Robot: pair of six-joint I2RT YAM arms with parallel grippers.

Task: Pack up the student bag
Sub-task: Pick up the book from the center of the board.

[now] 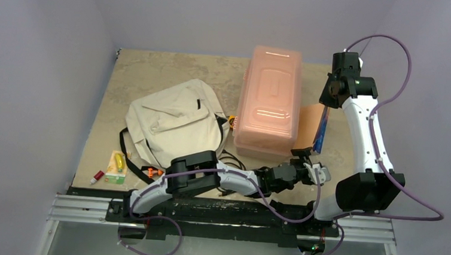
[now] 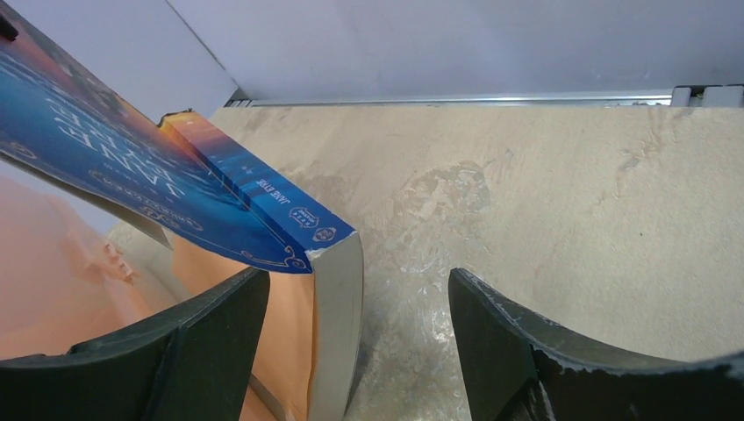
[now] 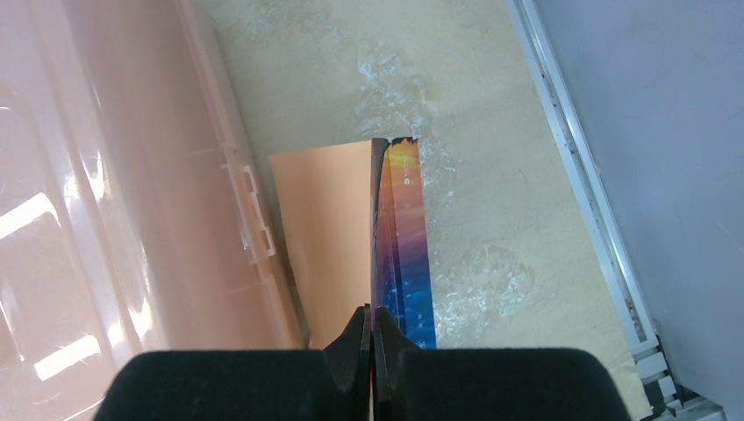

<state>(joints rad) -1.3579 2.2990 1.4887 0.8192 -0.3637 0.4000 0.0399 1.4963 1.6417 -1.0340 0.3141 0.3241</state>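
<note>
The beige student bag lies flat on the left of the table, away from both grippers. A blue paperback book hangs on edge to the right of the pink box. My right gripper is shut on its thin front cover from above; the book hangs below, with its orange inner side showing. My left gripper is open around the book's lower corner. The page block stands close to the left finger and apart from the right finger.
A translucent pink plastic box lies closed between the bag and the book. Left of the bag lie a small card with a banana, a red marker and an orange item. The wall and a metal rail run near the book's right.
</note>
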